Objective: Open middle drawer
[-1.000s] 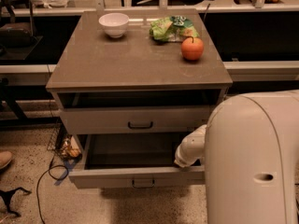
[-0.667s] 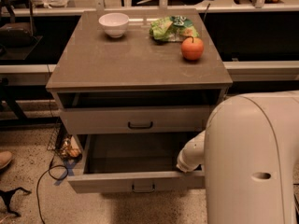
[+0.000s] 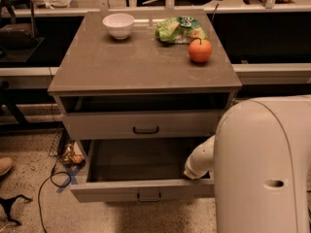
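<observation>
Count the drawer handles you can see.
2: one on the top drawer, one on the open middle drawer; lower ones may be hidden. Gripper is at that drawer's right front.

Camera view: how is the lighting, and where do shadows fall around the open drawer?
Camera view: warm, dim light, glare at the back of the cabinet top; the middle drawer is shadowed inside; the pincer, at the drawer's right inner corner, shows pale against that dark; the robot body blocks the lower right.
</observation>
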